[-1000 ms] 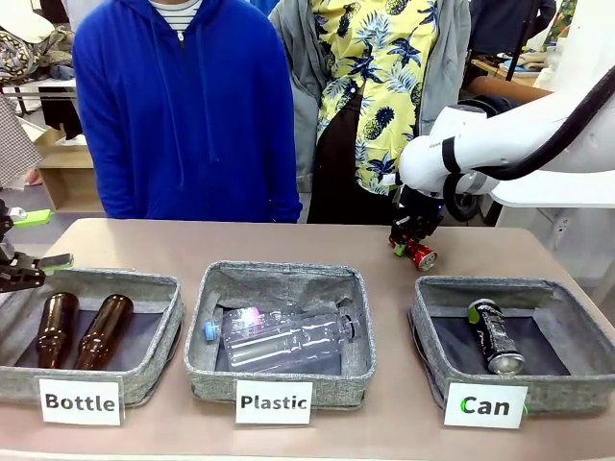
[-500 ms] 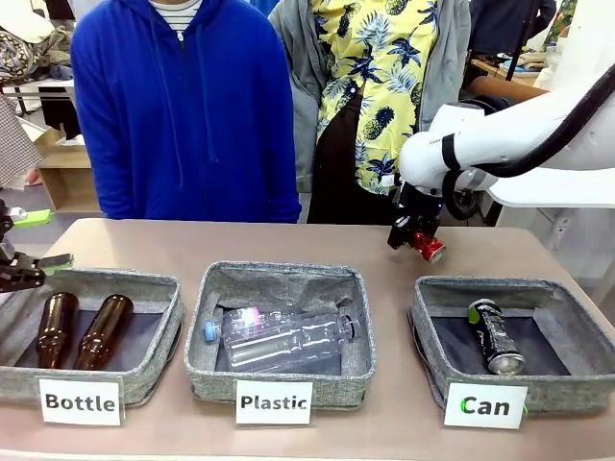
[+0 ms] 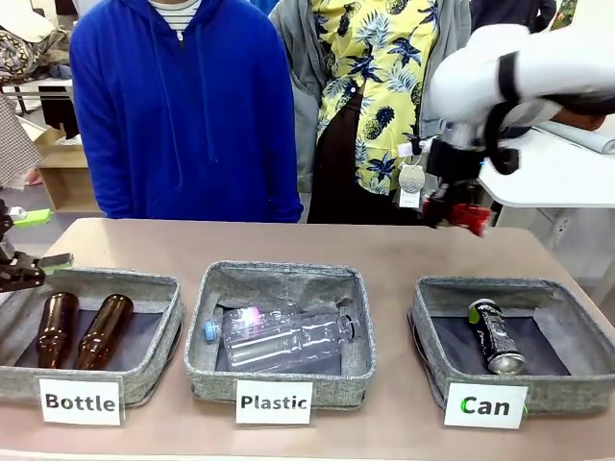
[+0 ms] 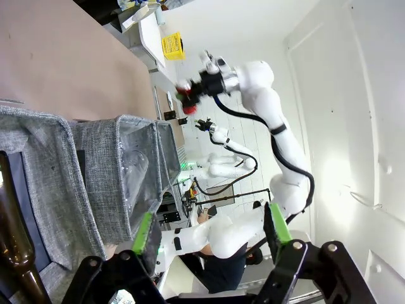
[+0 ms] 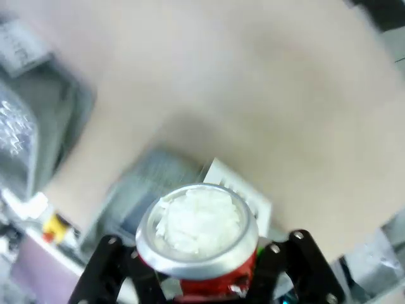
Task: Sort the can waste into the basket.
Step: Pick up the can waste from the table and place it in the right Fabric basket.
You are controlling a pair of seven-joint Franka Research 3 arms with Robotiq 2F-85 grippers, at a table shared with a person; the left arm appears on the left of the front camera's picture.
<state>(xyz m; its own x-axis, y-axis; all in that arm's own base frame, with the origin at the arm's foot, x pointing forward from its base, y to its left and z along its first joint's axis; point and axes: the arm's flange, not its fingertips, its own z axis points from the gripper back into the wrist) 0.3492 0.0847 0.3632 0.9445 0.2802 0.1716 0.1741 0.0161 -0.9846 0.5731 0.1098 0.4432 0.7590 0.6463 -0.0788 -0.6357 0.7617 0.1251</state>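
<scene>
Clamped between the jaws of the right gripper is the red can, held in the air above the far right part of the table, up and beyond the back wall of the basket labelled "Can". In the right wrist view the right gripper is seen with a black finger on each side of the red can, whose silver end faces the camera; the picture is blurred, and the grey basket with its white label is made out below the can. From the left wrist view the red can is seen far off at the end of the white arm.

Inside the basket the dark can lies on its side on the dark lining, well apart from the held can.

The left gripper is seen at the left edge, over the rim of the basket labelled "Bottle", with its jaws spread and nothing between them. In its own wrist view the left gripper shows both green-padded fingers apart, with a brown bottle at the lower left.
</scene>
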